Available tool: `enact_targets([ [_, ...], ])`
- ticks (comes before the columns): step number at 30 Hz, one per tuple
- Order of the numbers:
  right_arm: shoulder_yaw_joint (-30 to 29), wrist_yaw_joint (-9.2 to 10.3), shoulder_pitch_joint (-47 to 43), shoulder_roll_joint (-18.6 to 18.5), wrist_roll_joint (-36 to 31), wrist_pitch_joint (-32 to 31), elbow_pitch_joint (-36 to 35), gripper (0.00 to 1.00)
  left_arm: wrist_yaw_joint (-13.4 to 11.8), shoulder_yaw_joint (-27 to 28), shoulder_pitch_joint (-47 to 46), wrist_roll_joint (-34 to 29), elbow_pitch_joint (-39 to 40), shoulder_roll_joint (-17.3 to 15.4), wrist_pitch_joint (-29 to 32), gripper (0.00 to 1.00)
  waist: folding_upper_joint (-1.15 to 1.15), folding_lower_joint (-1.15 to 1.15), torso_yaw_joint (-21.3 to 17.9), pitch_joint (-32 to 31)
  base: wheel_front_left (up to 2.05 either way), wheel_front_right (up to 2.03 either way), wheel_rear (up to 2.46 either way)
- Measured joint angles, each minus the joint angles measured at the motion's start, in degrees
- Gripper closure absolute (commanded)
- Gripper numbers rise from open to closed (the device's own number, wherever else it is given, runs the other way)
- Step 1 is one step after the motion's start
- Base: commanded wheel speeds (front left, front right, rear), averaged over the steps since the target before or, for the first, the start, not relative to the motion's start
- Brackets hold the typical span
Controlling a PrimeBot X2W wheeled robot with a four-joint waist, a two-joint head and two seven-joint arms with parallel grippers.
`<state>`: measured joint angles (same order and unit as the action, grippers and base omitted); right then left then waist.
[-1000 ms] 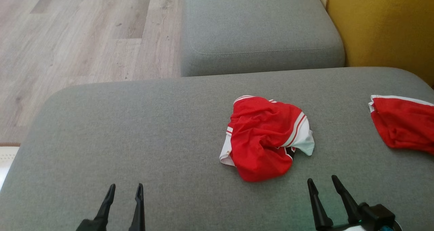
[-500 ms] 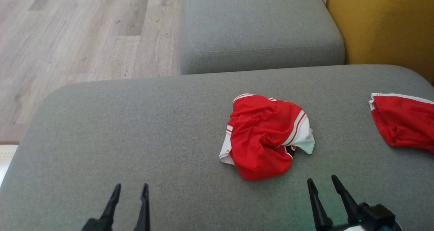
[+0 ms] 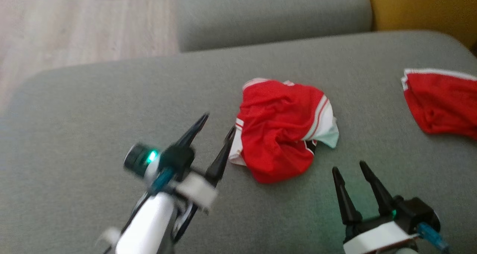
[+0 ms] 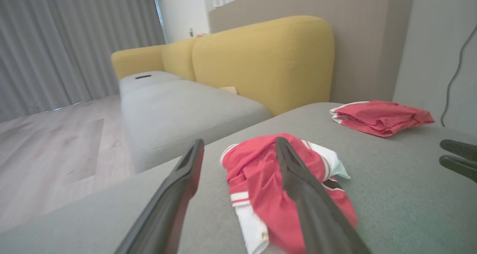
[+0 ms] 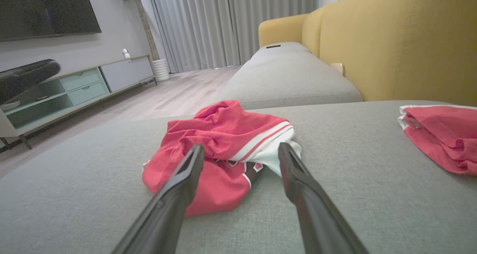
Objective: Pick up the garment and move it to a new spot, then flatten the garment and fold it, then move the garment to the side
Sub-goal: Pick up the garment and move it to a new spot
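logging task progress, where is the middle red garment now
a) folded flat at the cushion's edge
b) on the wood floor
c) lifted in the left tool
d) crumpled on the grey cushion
d: the middle red garment lies bunched on the grey cushion, with the open left tool by its edge, holding nothing.

The left gripper (image 3: 220,122), at seven o'clock in the head view, has two long matte-black fingers (image 3: 193,129) tapering to points, set in a black wrist block (image 3: 177,157). At the block's nine o'clock is a round dark cylinder (image 3: 141,159) with a green lamp. At its six o'clock come a teal cable plug (image 3: 161,179), a white band (image 3: 196,193) and a glossy white forearm shell (image 3: 149,220). The right gripper (image 3: 348,166), at five o'clock, has matching black fingers, a white plate (image 3: 376,237) and a blue cable plug (image 3: 432,239).
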<state>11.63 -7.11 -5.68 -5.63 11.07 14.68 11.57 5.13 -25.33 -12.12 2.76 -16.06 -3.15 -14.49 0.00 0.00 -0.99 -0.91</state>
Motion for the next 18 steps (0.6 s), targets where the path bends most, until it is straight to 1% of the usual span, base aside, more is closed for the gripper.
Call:
enact_targets([
  [3, 0.3, 0.00, 1.5, -0.2, 0.0, 0.0, -0.6, 0.00, 0.4, -4.5, -8.6, 2.1, -4.8, 0.1, -0.1, 0.00, 0.00, 0.00, -1.4, 3.1, 0.00, 0.00, 0.00],
  [6, 0.9, 0.00, 3.3, -0.4, 0.0, 0.0, -0.6, 0.00, 0.0, -9.7, -18.4, 6.1, -8.5, 0.2, 0.8, 0.00, 0.00, 0.00, -2.8, 6.6, 0.00, 0.00, 0.00],
  [9, 1.2, 0.00, 5.5, -0.4, 0.0, 0.0, -0.8, 0.00, -1.8, -14.7, -28.0, 11.0, -12.1, 0.5, 3.3, 0.00, 0.00, 0.00, -4.5, 10.1, 0.00, 0.00, 0.00],
  [12, 1.5, 0.00, 7.2, -0.4, 0.0, 0.0, -1.0, 0.00, -3.8, -19.2, -35.1, 16.0, -16.5, 0.7, 6.6, 0.00, 0.00, 0.00, -6.5, 13.1, 0.00, 0.00, 0.00],
  [16, 1.8, 0.00, 8.6, -0.4, 0.0, 0.0, -1.5, 0.00, -5.7, -25.4, -40.3, 23.6, -20.1, 0.7, 10.2, 0.00, 0.00, 0.00, -9.1, 16.9, 0.00, 0.00, 0.00],
  [18, 1.7, 0.00, 9.3, -0.4, 0.0, 0.0, -1.6, 0.00, -6.9, -28.7, -42.5, 26.3, -21.5, 0.7, 11.8, 0.00, 0.00, 0.00, -10.1, 18.8, 0.00, 0.00, 0.00],
])
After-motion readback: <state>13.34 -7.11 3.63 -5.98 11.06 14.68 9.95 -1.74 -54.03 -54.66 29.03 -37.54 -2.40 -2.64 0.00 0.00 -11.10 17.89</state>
